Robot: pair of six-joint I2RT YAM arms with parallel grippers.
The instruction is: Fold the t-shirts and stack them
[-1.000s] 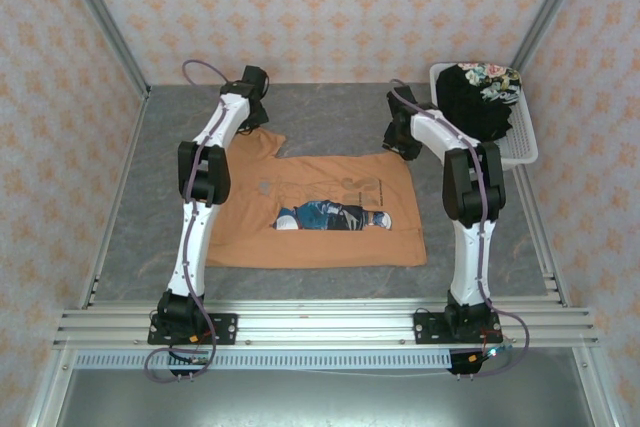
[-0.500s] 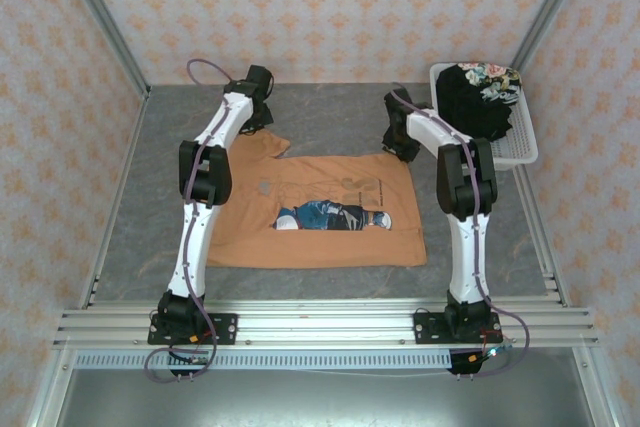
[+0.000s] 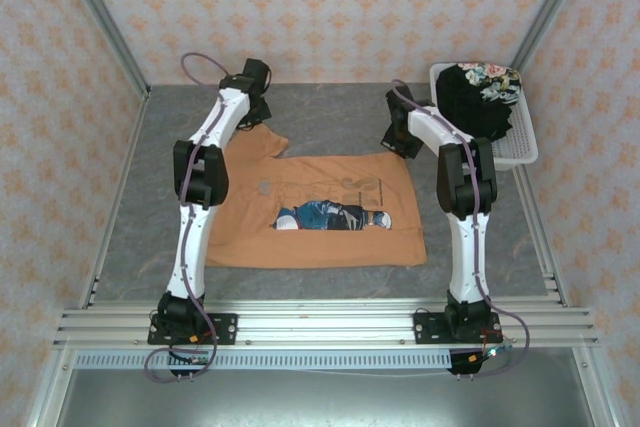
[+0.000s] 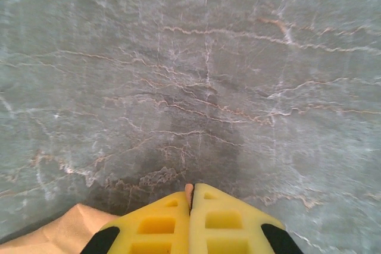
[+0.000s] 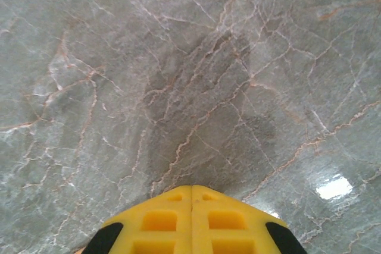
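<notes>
The light orange t-shirt [image 3: 320,212] lies flat in the middle of the table, cartoon print up. My left gripper [image 3: 256,119] is at its far left sleeve, shut on a sliver of orange cloth [image 4: 189,191] that peeks out between the yellow fingertips [image 4: 161,221]. My right gripper [image 3: 398,144] sits at the shirt's far right corner, shut, fingertips [image 5: 223,218] pressed together. No cloth shows between them. The black t-shirt [image 3: 478,97] with a floral patch is bunched up at the back right.
A white mesh basket [image 3: 522,152] at the back right holds the black shirt, close beside my right arm. Grey marble tabletop [image 3: 330,112] runs beyond the shirt to the patterned back wall. Metal rails edge both sides.
The left gripper has risen slightly. The orange shirt's far edge has hardly moved.
</notes>
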